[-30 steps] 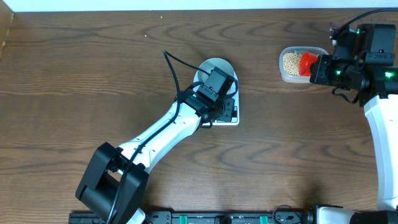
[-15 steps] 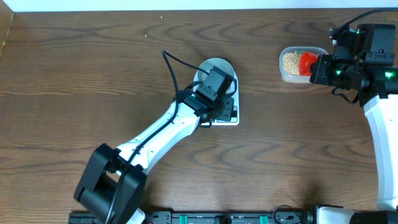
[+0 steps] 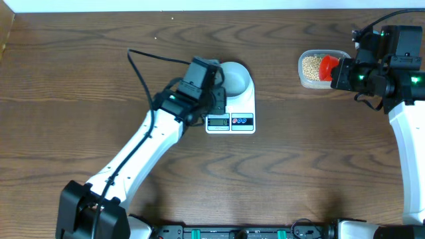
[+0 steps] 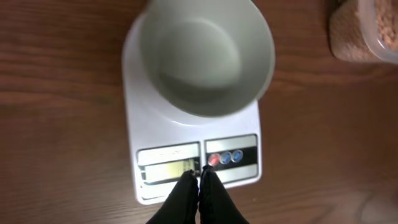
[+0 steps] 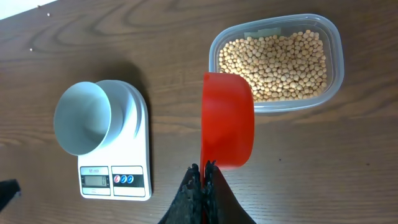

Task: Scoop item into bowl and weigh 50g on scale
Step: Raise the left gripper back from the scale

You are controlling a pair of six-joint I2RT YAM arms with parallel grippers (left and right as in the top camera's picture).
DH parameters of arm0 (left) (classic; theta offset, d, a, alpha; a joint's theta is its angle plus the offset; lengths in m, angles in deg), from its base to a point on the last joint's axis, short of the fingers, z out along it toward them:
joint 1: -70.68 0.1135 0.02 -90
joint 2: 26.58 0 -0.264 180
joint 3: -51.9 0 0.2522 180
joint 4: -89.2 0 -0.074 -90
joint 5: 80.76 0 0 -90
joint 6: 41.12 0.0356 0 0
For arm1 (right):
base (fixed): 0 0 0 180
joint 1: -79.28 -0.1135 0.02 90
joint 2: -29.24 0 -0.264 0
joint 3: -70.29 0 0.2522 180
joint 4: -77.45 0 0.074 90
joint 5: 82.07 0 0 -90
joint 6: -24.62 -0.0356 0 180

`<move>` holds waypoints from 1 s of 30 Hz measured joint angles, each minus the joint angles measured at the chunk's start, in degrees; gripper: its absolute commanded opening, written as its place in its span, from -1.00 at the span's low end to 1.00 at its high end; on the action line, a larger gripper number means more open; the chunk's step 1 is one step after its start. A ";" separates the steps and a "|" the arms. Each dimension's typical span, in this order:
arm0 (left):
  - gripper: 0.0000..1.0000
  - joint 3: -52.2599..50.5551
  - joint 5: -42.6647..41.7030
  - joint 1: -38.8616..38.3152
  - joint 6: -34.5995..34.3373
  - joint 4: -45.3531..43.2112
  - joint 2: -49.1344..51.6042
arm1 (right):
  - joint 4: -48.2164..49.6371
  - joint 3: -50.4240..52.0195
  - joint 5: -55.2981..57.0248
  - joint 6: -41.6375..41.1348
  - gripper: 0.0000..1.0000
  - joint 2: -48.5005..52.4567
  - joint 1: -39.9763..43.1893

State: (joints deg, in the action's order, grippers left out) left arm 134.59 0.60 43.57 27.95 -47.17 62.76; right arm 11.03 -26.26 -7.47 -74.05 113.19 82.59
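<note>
The pale bowl [image 3: 236, 78] [image 4: 205, 56] [image 5: 84, 118] sits empty on the white scale [image 3: 247, 106] [image 4: 149, 124] [image 5: 134, 155]. My left gripper [image 3: 218, 93] [image 4: 199, 175] is shut with nothing in it. It hangs over the scale's left edge, beside the bowl. The tan beads [image 3: 309, 65] [image 5: 273, 59] fill a clear tub [image 3: 304, 81] [image 5: 336, 68]. My right gripper [image 3: 340, 72] [image 5: 203, 167] is shut on the handle of a red scoop [image 3: 327, 66] [image 5: 228, 121]. The scoop hovers at the tub's near rim, and I cannot see inside it.
The clear tub also shows at the top right corner of the left wrist view [image 4: 367, 31]. Bare brown wooden table [image 3: 99, 73] lies all around the scale and the tub. A black cable [image 3: 149, 56] loops off the left wrist.
My left arm has swung left and lifted off the scale's front, uncovering the display and buttons. The right arm and scoop have not moved.
</note>
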 measured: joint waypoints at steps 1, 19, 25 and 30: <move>-0.85 0.00 0.00 0.50 0.00 0.00 -0.11 | 0.00 0.00 -0.02 0.00 -0.98 0.00 0.00; -0.85 0.00 -1.99 0.46 6.71 7.78 -6.67 | -0.24 0.00 -0.02 0.00 -0.98 0.00 -0.44; -0.85 0.00 -2.21 0.26 14.29 10.84 -13.16 | -0.24 0.00 -0.04 0.00 -0.98 0.00 -0.44; -0.85 0.00 -2.19 0.26 23.15 15.08 -14.64 | -0.24 0.00 -0.02 0.00 -0.98 0.00 -0.44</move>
State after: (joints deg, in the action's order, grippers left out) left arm 134.59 -1.59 43.83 51.10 -32.09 48.11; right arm 10.79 -26.26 -7.49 -74.05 113.19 82.15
